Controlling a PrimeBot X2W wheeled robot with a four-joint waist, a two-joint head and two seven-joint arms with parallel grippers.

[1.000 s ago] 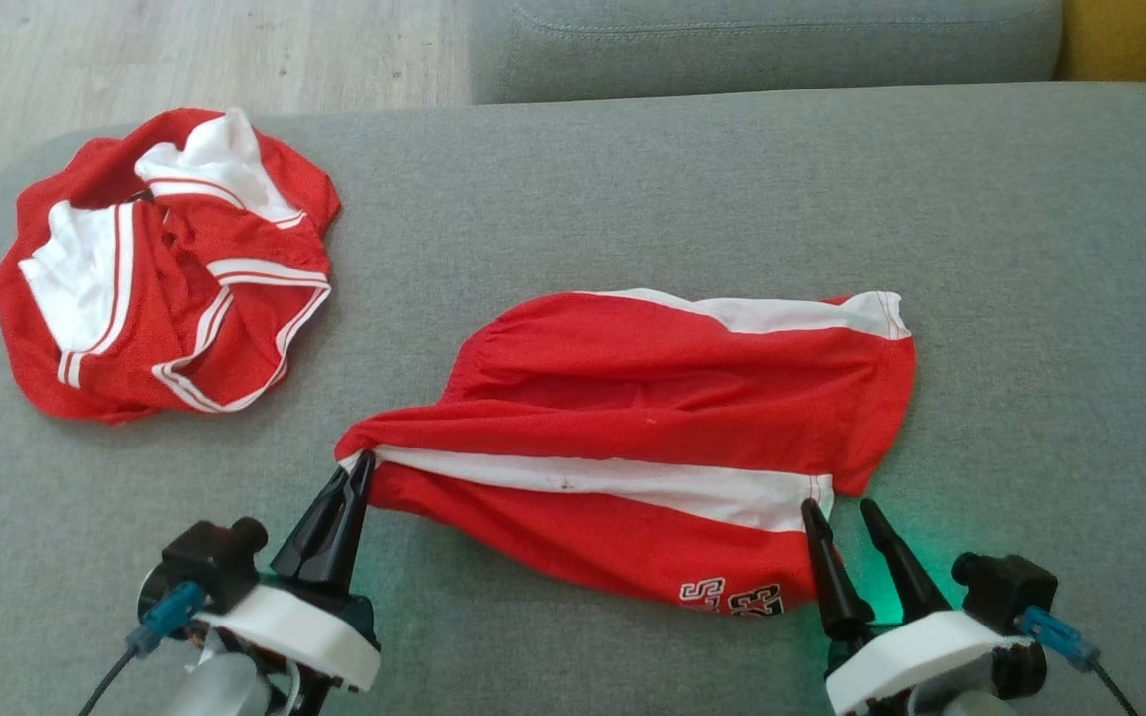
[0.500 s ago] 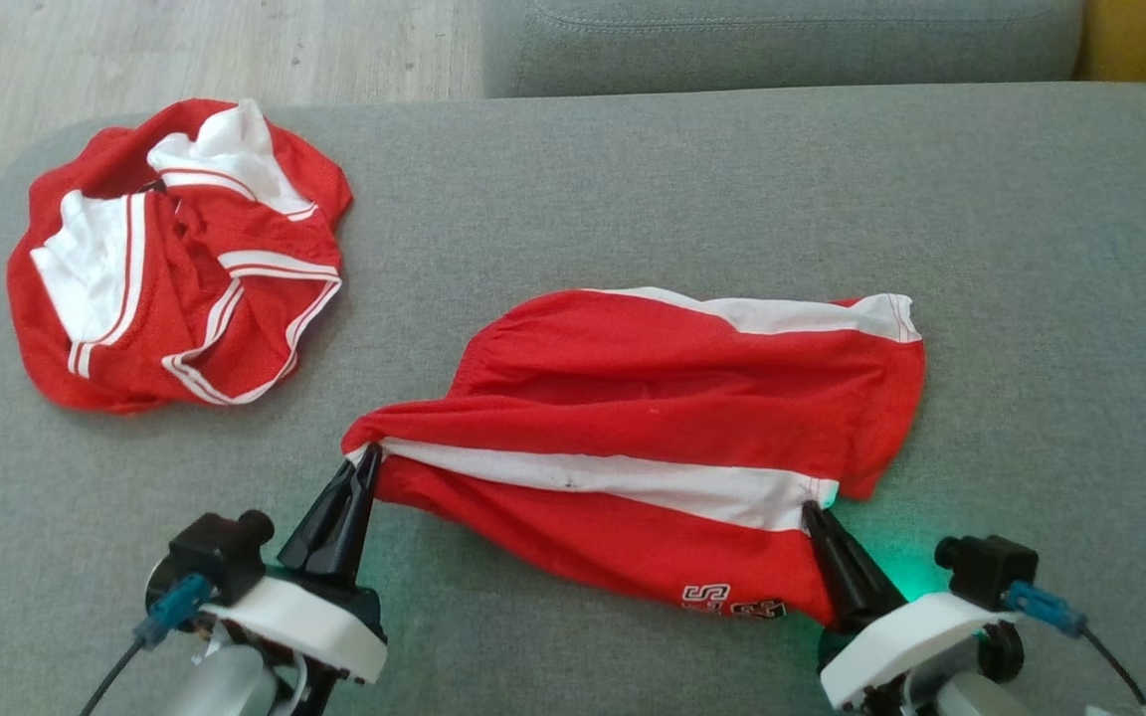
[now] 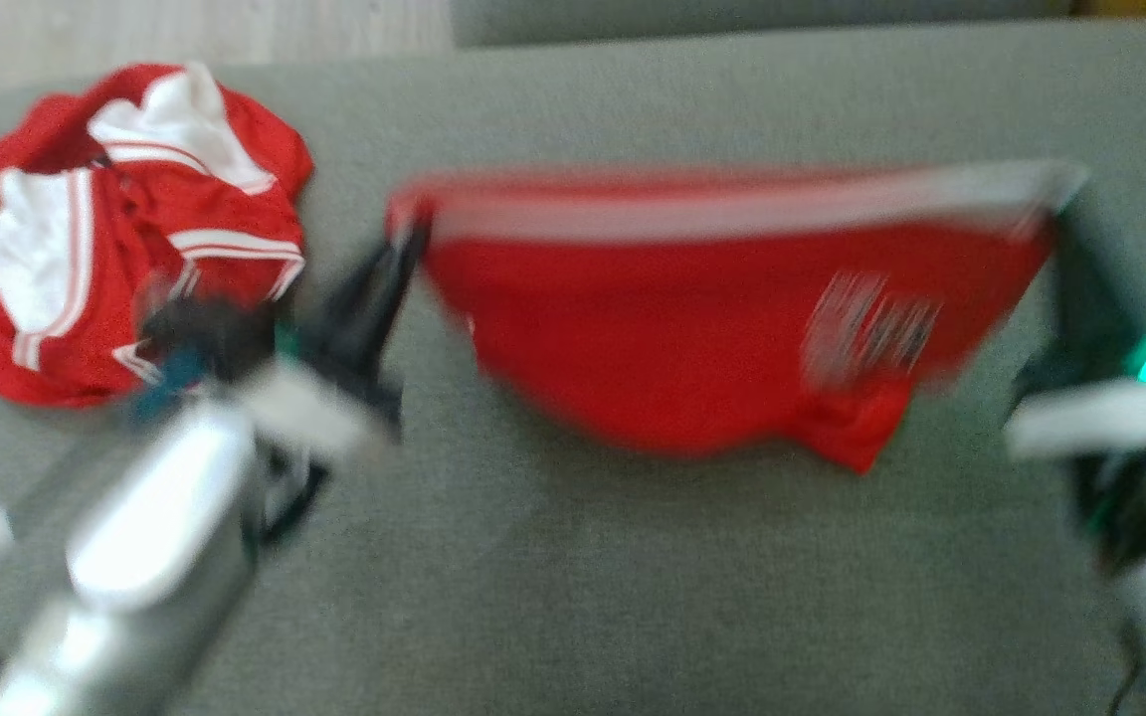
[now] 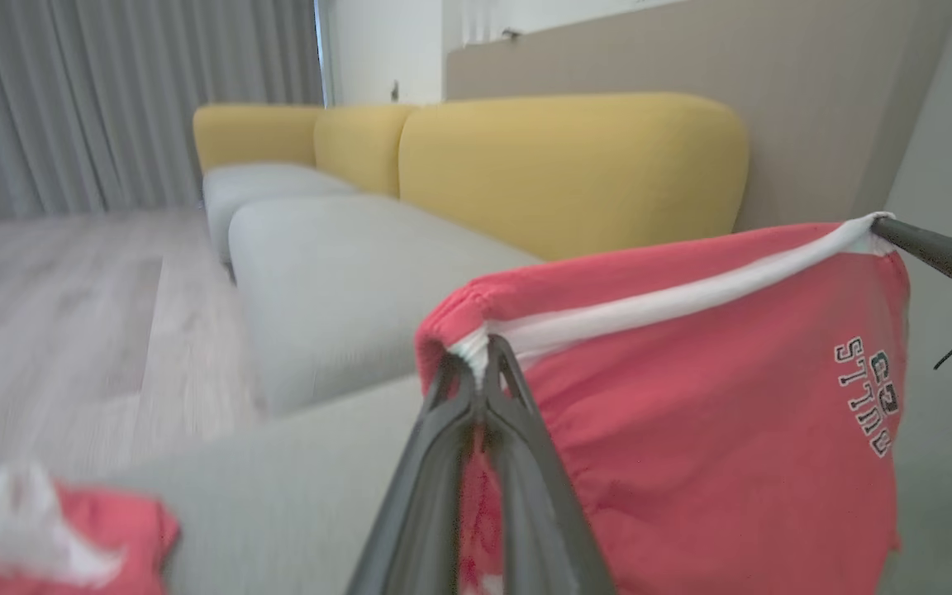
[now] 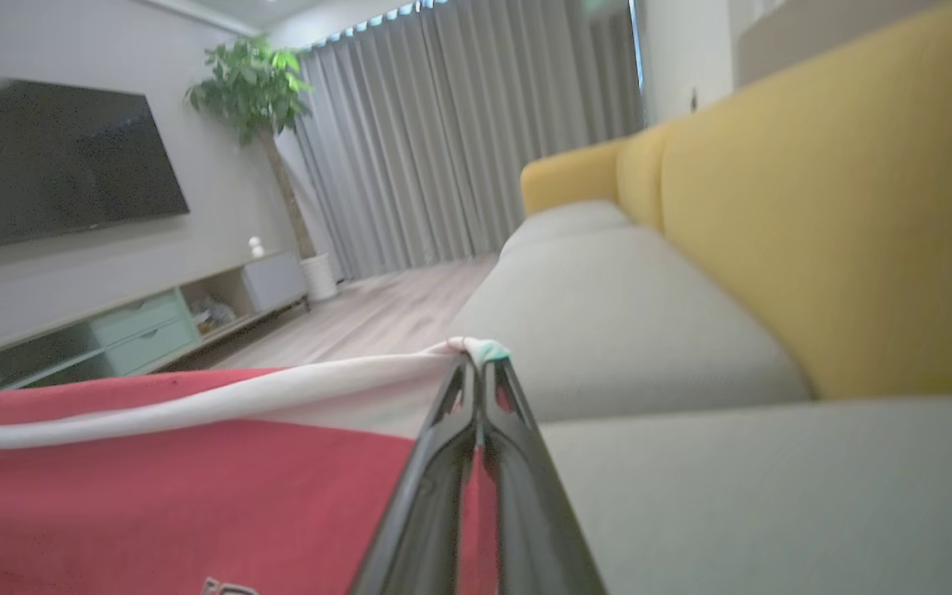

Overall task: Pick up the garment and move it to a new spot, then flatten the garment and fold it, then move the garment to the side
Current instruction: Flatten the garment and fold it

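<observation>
Red mesh with a white band along the top edge: the garment [image 3: 692, 328] is seen stretched out sideways over the grey seat cushion [image 3: 633, 577], hung by its two upper corners. The head view is heavily smeared by motion blur.

- Left gripper [image 3: 412, 234]: jaws are pressed together on the garment's left corner. In the left wrist view the pinch [image 4: 484, 347] is made on the bunched white band, and the cloth [image 4: 691, 397] is draped below it.
- Right gripper [image 3: 1060, 209]: jaws are clamped on the opposite corner. In the right wrist view the white band's end is caught at the fingertips [image 5: 480, 359], and the red panel [image 5: 154, 479] is spread away to that view's left. Its dark tip [image 4: 881, 225] is also noted at the far corner in the left wrist view.
- Black-and-white block print is noted on the red panel, nearer the right gripper's end.
- Whether the hanging lower edge touches the cushion cannot be told.
- A second red-and-white cloth [image 3: 115, 229] is left crumpled at the cushion's far left, apart from the garment.
- A yellow backrest [image 5: 815, 207] is seen behind the seat.
</observation>
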